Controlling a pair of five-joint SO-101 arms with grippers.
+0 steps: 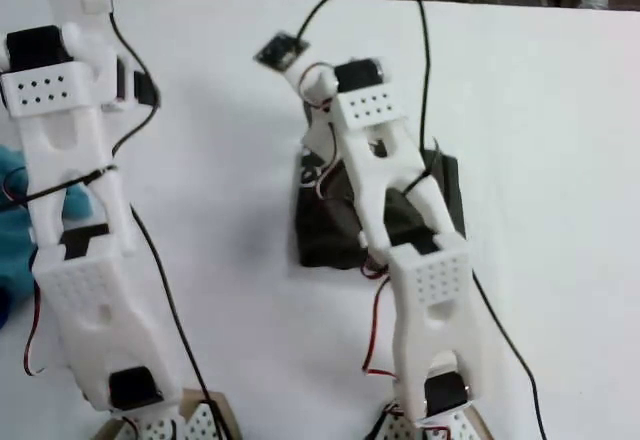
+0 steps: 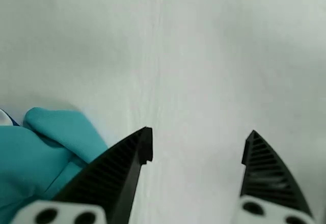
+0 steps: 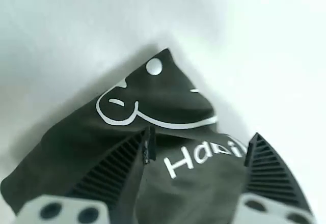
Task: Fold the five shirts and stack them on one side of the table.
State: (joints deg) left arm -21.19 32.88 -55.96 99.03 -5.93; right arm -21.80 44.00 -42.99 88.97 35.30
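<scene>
High view: white counter (image 1: 220, 110). Left arm (image 1: 85, 260) stands along the left side, with the teal shirt (image 1: 12, 250) bunched at the counter's left edge beside it. Right arm (image 1: 400, 190) stands mid-counter over the black shirt (image 1: 325, 235), a rough folded rectangle partly hidden beneath it.

Left wrist view: left gripper (image 2: 199, 137), fingers (image 2: 122, 168) spread wide, holding nothing, over bare counter (image 2: 229, 40). Teal shirt (image 2: 46, 142) lies just beside one finger.

Right wrist view: right gripper (image 3: 201, 137), fingers (image 3: 117, 168) spread wide, empty, over the black shirt (image 3: 153, 96), which has white print and lies folded on the counter (image 3: 265, 30).
</scene>
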